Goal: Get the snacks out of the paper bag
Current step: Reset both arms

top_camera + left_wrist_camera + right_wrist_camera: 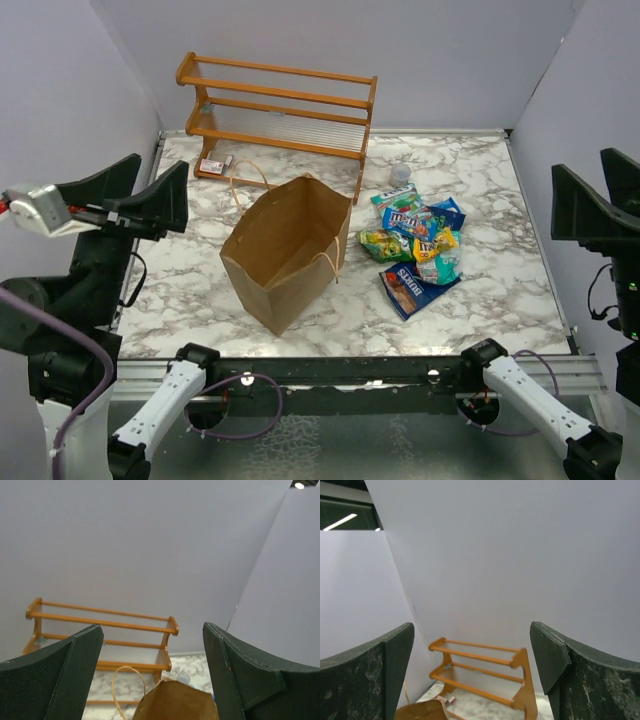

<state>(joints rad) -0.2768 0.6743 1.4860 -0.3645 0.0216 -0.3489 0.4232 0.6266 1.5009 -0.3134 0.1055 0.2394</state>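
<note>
The brown paper bag (285, 250) stands in the middle of the marble table with its mouth open upward, and I see nothing inside it. The snacks (415, 240) lie in a heap on the table to the bag's right, several glossy packets, with a dark blue pouch (412, 288) nearest the front. My left gripper (150, 190) hangs open, high over the table's left edge, holding nothing. My right gripper (600, 195) is open and empty, high at the right edge. In the left wrist view the bag's top (175, 702) shows below the open left gripper (151, 627). The right gripper (471, 626) looks over the bag's rim (420, 711).
A wooden two-shelf rack (280, 105) stands at the back, also visible as the rack (105, 625) and the rack (485, 670). A small red-and-white packet (212, 166) lies by its left foot. A clear cup (400, 174) sits behind the snacks. Grey walls enclose the table.
</note>
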